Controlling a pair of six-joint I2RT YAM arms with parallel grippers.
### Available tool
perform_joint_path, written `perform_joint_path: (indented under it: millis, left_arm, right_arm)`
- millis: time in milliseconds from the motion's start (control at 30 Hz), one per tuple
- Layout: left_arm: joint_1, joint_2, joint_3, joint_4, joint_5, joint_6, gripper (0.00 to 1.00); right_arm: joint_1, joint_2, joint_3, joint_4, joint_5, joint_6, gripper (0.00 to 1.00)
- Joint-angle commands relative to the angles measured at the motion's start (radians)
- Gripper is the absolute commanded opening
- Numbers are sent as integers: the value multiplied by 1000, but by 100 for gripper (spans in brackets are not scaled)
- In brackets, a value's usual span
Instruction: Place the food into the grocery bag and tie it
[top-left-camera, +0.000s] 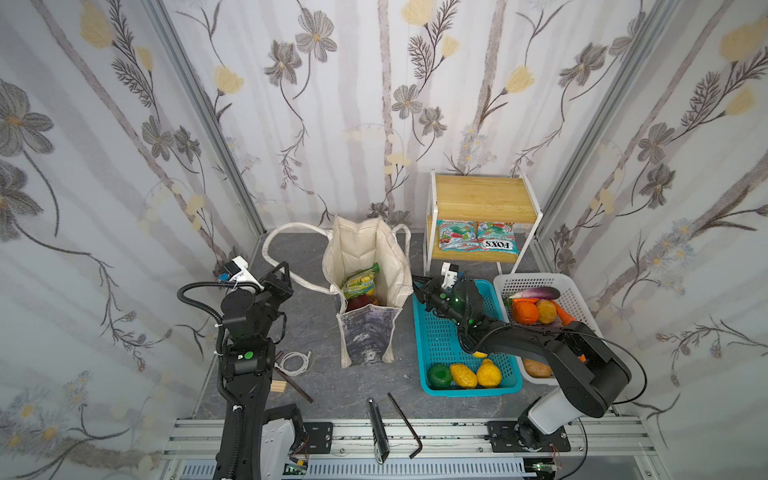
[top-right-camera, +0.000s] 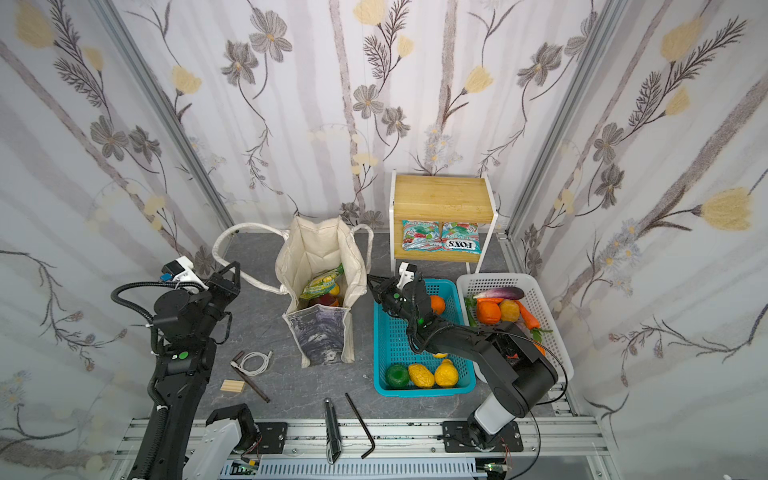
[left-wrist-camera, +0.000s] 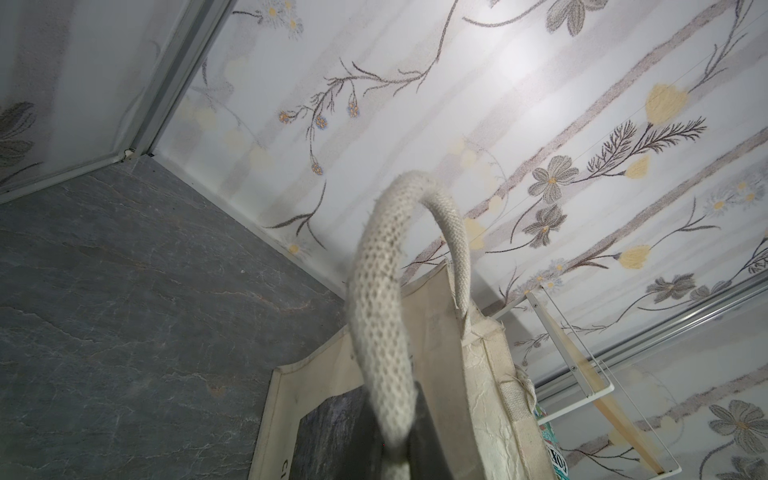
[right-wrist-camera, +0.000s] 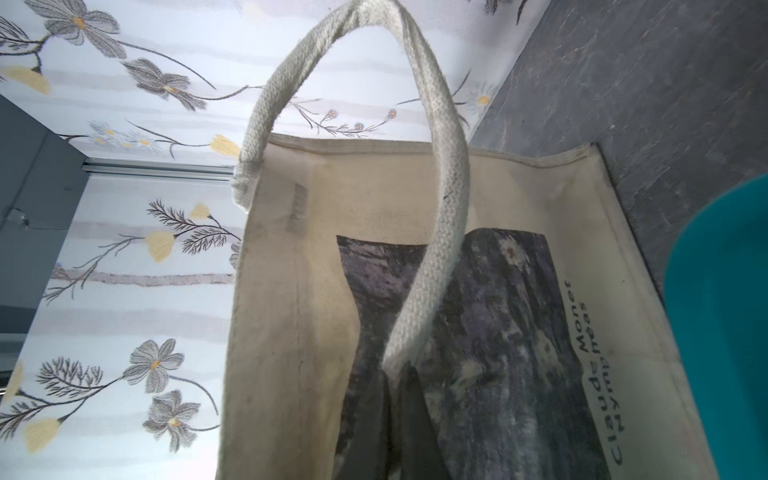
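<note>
Canvas tote work: the grocery bag (top-left-camera: 365, 336) stands upright toward the back edge of the table (top-left-camera: 316, 324), about midway across, with its mouth open. Inside it, both top views show the green-yellow snack packet (top-left-camera: 360, 281) lying over the magenta dragon fruit (top-left-camera: 358, 303), and a top view shows a small yellow fruit (top-right-camera: 335, 289) beside them.

The left gripper (top-left-camera: 286, 267) is clenched on the left loop handle (left-wrist-camera: 374, 291), which arcs from the bag's rim out toward the table's back left corner; the left wrist view shows the woven strap pinched between the dark fingers. The right gripper (top-left-camera: 415, 281) is clenched on the right loop handle (right-wrist-camera: 440, 208), just beside the bag's right wall, the strap running down between its fingers in the right wrist view.

The teal basket (top-left-camera: 428, 332) sits just right of the bag, and the white basket (top-left-camera: 536, 282) lies by the table's right edge.
</note>
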Motion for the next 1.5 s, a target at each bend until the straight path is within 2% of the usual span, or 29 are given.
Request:
perform_joint_path:
  millis: [0, 67, 233, 300, 367, 433, 533, 633, 767, 933, 1033, 1167, 1333, 1467]
  left_arm:
    - [1, -8, 16, 23, 10, 0, 0]
    - [2, -12, 26, 18, 10, 2, 0]
    - [2, -21, 58, 8, 38, 1, 0]
    - [2, -21, 72, 7, 58, -7, 0]
    - [-2, -11, 97, 7, 97, -20, 0]
    - [-13, 8, 127, 7, 136, -37, 0]
    - [-50, 43, 174, 9, 169, -47, 0]
    - [-107, 75, 216, 8, 172, -46, 0]
    - [-193, 122, 248, 10, 121, -71, 0]
    - [-292, 205, 317, 11, 103, -64, 0]
    - [-316, 238, 355, 12, 79, -41, 0]
    - [-317, 273, 389, 9, 47, -20, 0]
    - [-346, 339, 442, 7, 103, -22, 0]
    - [-374, 359, 470, -10, 112, -8, 0]
  right_arm:
    - [4, -50, 61, -178, 57, -147, 0]
    - [19, -102, 106, -327, 142, -255, 0]
    - [89, -243, 183, -572, 410, -514, 0]
    - [119, -269, 215, -602, 474, -622, 0]
    - [140, -281, 239, -596, 481, -736, 0]
    - [154, -287, 268, -579, 464, -864, 0]
    - [193, -292, 281, -510, 365, -1039, 0]
    - [198, -279, 301, -481, 265, -1154, 0]
    - [206, -243, 343, -472, 82, -1262, 0]
    - [221, -211, 395, -501, -58, -1360, 0]
    - [232, -203, 404, -540, -142, -1424, 0]
    - [254, -207, 383, -568, -152, -1492, 0]
    - [262, -175, 412, -641, -188, -1527, 0]
    - [266, -146, 441, -668, -160, -1535, 0]
